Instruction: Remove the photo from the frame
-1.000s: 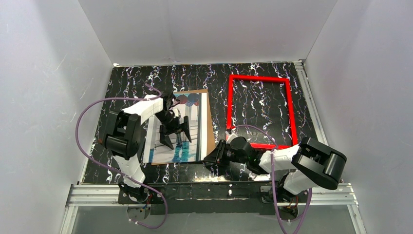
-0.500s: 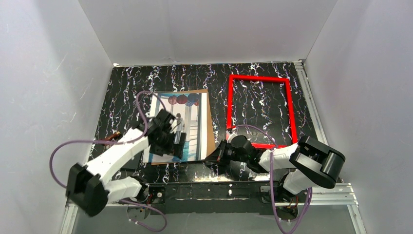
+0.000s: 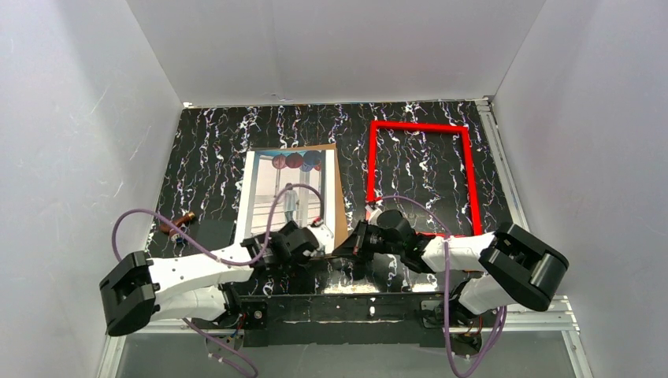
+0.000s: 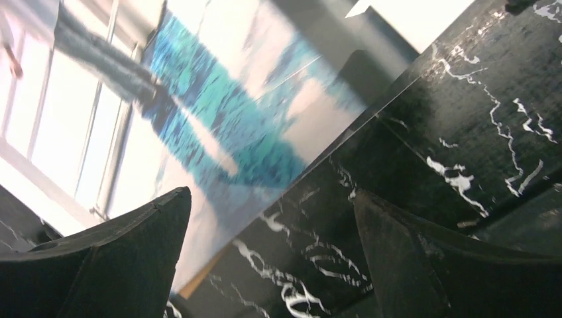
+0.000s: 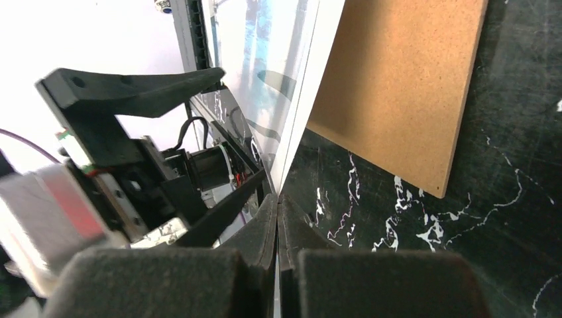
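Right jaws pinch the near right corner of the photo (image 3: 287,189); left jaws spread wide just above its near edge.
On the black marbled bench (image 3: 213,142), the red frame (image 3: 417,126) lies flat at right, apart from the photo, whose pinched corner lifts off the brown board (image 5: 397,86) beneath.

Left of centre on the desk (image 3: 213,150), face up: the photo (image 3: 287,197), pale hall, dark red balloons at the far edge, white margins, brown board (image 3: 340,197) showing along the right side. Apart to the right, lying flat: the frame (image 3: 471,181), thin, bright red.
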{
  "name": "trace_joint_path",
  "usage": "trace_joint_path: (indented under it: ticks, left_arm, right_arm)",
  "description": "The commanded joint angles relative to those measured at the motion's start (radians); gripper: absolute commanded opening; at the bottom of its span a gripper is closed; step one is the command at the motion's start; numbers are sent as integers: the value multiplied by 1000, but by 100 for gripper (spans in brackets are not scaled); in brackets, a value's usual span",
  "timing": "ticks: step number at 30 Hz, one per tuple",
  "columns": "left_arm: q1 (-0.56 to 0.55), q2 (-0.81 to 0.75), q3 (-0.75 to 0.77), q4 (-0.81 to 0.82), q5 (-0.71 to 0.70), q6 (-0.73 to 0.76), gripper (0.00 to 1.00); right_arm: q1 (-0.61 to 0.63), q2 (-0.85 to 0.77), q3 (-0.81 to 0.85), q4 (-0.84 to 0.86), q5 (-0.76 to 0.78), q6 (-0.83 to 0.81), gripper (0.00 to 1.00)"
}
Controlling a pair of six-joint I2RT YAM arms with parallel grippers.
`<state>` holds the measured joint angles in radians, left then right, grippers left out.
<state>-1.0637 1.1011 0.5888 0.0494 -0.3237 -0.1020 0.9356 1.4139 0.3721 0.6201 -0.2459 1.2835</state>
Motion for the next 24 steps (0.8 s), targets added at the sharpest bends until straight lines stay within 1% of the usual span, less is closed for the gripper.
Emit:
trace_joint_path:
  ticks: [1,5,9,13,14,15,20,22,23,24]
  left_arm:
    - [-61,57,-66,162,-167,140,93]
    - [-66,88,-67,203,-163,176,86]
    - [-86,120,-59,271,-189,194,82]
    - [-117,161,-39,310,-213,209,72]
    - [-120,165,-37,313,-219,207,67]
    - [-120,166,-35,311,-227,200,59]
    - [-121,155,-18,273,-241,154,28]
    - [-121,144,-12,244,-241,133,18]
    - [-121,138,-8,227,-241,120,16]
    - [-121,130,-7,211,-246,111,15]
  right_arm:
    - [-18,-63,35,-61,-27,-3,1]
    - [-27,-89,34,-73,-34,-3,1]
    - [-27,-92,40,-70,-39,5,1]
    - [-28,-83,47,-63,-44,18,1]
    - [-27,-82,49,-65,-45,20,1]
    - [-28,-83,51,-65,-46,20,1]
    - [-27,-99,47,-75,-46,14,1]
    - [-27,-116,48,-91,-41,-1,1]
    - [-27,-132,49,-110,-29,-12,5]
    - [-28,-151,51,-136,-18,-24,12]
